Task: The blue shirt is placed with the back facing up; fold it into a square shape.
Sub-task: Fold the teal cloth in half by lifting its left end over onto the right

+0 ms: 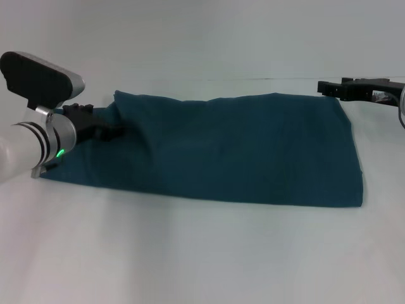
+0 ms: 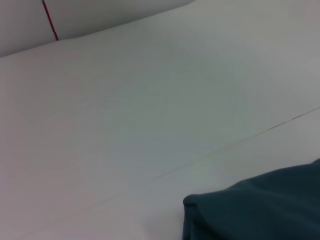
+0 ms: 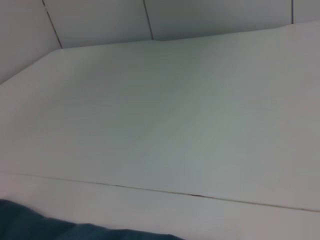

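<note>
While the blue shirt (image 1: pixel 240 149) lies flat, the left tool (image 1: pixel 109 130) rests on it.

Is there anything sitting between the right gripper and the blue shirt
Nothing visible. The right gripper hangs just past the far right corner of the blue shirt, with only bare white table between them. The left gripper is already at the shirt's left end.

White table (image 1: pixel 202 253) w/ thin seam; red line (image 2: pixel 50 20) on wall.
</note>
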